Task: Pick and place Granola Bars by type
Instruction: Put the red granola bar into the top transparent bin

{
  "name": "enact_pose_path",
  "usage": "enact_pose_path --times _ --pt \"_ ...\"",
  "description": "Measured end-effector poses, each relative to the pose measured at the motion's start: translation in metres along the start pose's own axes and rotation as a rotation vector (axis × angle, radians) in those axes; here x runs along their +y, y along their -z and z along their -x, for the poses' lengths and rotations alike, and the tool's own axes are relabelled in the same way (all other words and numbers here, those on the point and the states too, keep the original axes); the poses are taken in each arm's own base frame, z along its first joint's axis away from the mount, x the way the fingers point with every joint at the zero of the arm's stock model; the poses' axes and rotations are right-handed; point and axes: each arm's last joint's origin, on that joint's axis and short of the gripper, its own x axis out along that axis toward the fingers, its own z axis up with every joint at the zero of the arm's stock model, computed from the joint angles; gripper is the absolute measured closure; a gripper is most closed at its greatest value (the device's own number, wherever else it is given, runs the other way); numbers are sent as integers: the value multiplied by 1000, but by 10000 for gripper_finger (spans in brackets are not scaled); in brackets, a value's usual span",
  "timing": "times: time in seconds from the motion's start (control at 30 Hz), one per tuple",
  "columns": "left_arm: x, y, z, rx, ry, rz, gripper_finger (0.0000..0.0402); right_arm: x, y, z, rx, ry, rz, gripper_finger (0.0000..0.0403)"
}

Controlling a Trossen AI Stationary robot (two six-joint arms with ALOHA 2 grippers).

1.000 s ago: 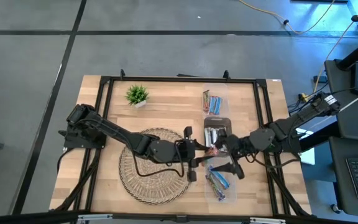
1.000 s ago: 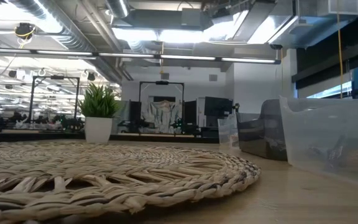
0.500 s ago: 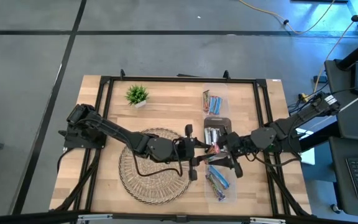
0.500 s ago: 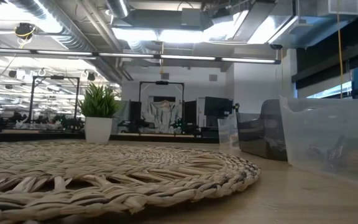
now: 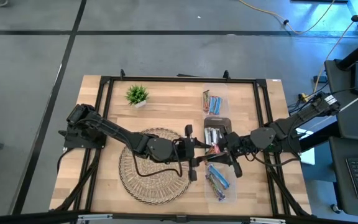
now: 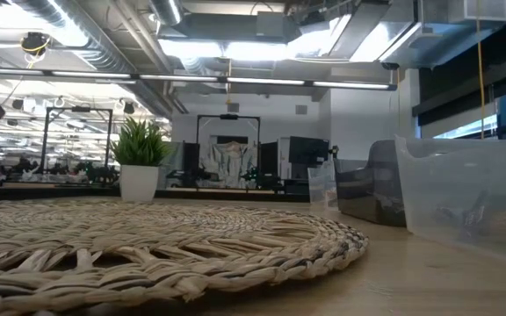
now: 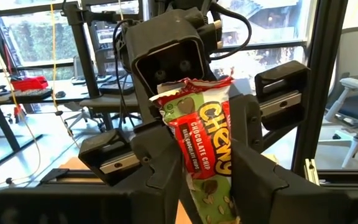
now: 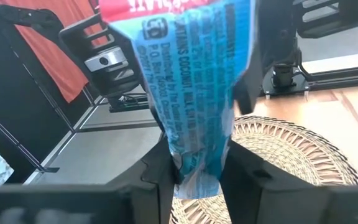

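One granola bar (image 5: 214,149), its wrapper green and red with "Chewy" print (image 7: 204,143), is held in the air between both grippers, just right of the woven mat (image 5: 151,165). My left gripper (image 5: 202,151) is shut on the end nearer the table's left. My right gripper (image 5: 224,151) is shut on the opposite end. The right wrist view shows the wrapper's printed back (image 8: 191,74). Other granola bars lie in two clear bins (image 5: 215,130) and a dark middle one along the table's right half. My left gripper pinches the bar's left-hand end (image 7: 211,198) between its two fingers, coming level from the table's left, fingers along the bar. The bar is clear of the table and spans to the other gripper. My right gripper pinches the bar's right-hand end by the crimped seam (image 8: 194,169) between its two fingers. It comes level from the table's right, facing the left gripper. The bar is lifted clear.
A small potted plant (image 5: 137,95) stands at the far left of the table. The far bin (image 5: 213,102) holds blue and green bars, the middle bin silver ones, the near bin (image 5: 219,180) blue and green ones. A black frame runs round the table.
My right gripper has shut its fingers onto the bar's free end, while my left gripper has kept the bar in place.
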Motion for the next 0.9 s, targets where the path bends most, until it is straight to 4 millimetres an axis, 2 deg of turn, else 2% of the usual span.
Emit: enact_pose_path --times 0.2,0.4,0.77,0.9 --pt "1 2 0 19 -35 -9 240 0 0 0 5 2 1 291" --pt "-2 4 6 75 -72 -100 192 0 1 0 9 4 2 291" --pt "-4 5 12 117 -94 -107 185 -8 2 0 -5 145 8 291" --pt "4 -8 25 138 -113 -108 179 -14 2 -1 11 178 -9 291"
